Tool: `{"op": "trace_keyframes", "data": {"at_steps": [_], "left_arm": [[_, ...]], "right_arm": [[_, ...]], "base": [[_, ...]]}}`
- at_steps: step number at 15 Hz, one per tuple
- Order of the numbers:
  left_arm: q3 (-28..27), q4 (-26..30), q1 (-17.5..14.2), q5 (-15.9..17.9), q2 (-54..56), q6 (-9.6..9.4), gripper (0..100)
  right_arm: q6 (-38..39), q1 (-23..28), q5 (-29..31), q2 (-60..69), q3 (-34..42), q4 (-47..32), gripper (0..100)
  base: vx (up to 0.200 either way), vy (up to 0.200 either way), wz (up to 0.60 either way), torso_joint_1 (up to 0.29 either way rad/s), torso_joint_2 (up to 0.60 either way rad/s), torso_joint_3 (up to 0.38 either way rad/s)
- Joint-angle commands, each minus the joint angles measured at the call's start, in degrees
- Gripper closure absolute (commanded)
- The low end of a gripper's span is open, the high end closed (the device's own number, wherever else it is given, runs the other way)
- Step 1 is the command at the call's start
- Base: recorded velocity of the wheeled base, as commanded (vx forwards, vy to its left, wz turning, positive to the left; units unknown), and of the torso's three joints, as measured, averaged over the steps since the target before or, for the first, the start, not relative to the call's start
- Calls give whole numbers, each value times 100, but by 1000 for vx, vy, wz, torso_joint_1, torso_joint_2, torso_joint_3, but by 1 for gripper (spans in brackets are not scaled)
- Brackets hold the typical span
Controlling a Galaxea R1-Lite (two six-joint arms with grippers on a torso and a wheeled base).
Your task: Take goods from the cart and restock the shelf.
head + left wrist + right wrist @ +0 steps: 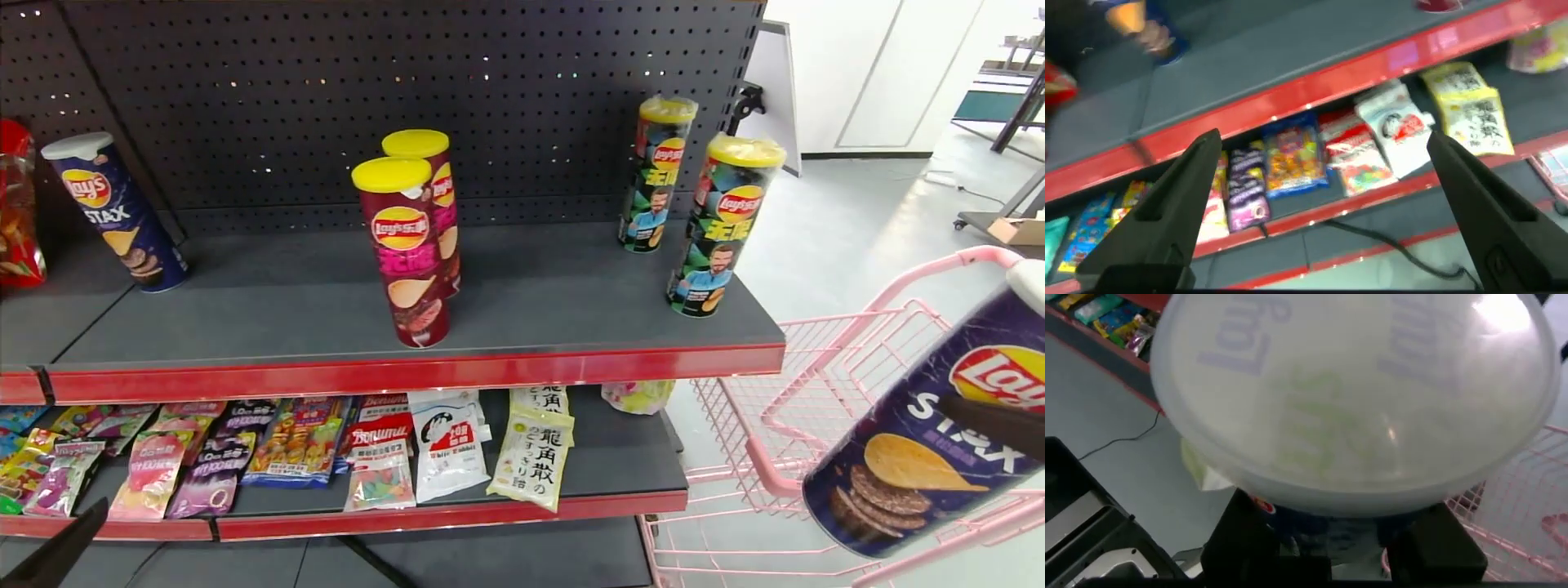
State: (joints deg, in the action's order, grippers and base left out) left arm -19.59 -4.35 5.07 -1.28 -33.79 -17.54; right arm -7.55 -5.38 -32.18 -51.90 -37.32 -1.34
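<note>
The black shelf (571, 286) spans the left and centre of the head view, and the pink cart (984, 255) sits at lower right. In front of the cart, the right gripper (1331, 539) is clamped on a tilted dark blue chip can (906, 457). Two maroon cans (404, 253) and two green cans (722, 224) stand on the upper board. The left gripper (1323, 143) hangs released, its fingers spread wide, before the snack packets (1290, 159).

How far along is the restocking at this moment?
Done: five chip cans stand on the top shelf, including one blue can at its left end. In hand: the right hand holds a second blue can near the pink cart. Left: shelving it; the left hand is open and empty.
</note>
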Motion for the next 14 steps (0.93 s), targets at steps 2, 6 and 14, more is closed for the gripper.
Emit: {"op": "trace_keyframes", "data": {"at_steps": [2, 6, 14], "left_arm": [[-10, 5, -6, -13, 4, -4, 0], [-10, 5, -6, -21, 22, -4, 0], [-10, -4, -6, -39, 31, -4, 0]], "right_arm": [[-1, -148, 10, 22, 5, -15, 100], [-1, -192, 10, 39, 40, -15, 100], [-19, -236, 19, 83, 75, -24, 100]], "base": [[0, 200, 0, -5, 2, 5], [0, 200, 0, 7, 5, 6], [0, 200, 0, 1, 3, 1]]}}
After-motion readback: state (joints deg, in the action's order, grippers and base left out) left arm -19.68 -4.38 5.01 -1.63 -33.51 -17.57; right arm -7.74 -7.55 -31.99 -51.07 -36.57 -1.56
